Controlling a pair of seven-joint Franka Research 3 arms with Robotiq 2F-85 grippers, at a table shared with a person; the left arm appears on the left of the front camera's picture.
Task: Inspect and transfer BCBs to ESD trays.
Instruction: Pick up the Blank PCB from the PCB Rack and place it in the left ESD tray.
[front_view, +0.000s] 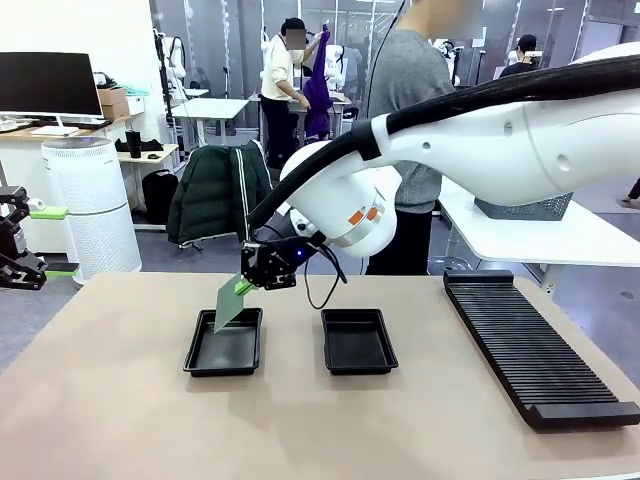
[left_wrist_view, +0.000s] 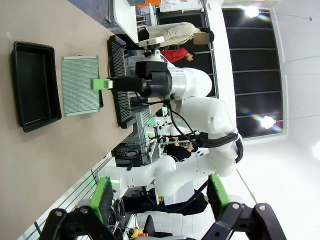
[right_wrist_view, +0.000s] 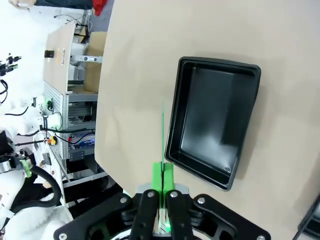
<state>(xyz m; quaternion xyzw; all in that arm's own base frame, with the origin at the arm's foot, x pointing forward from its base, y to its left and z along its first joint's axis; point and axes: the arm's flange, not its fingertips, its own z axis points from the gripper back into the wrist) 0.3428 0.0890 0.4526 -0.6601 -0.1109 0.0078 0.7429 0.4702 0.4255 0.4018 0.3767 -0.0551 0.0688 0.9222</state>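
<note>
Looking across the tabletop, we judge the task to be at an early stage. The right hand reaches over the middle and is pinched shut on one edge of a green circuit board. The board hangs tilted in the air over the far side of the left tray, and as far as we can tell it does not touch the tray. From the right wrist we see the board edge-on, a thin line rising from between the closed fingers. The left tray looks bare inside, and so does the right tray just beside it, so we take it that no board has been laid down yet. What is left, in our view, is to lower this board flat into a tray, let go, and then do the same for any further boards. We see no other boards, so we cannot say how many remain. The left hand waits off the left side of the tabletop with its fingers spread wide and nothing between them. Counting, we have one circuit board, two black trays, and one long black slotted rack on the right whose visible slots hold nothing. There are also two robot hands, and several people stand at the far side.
</note>
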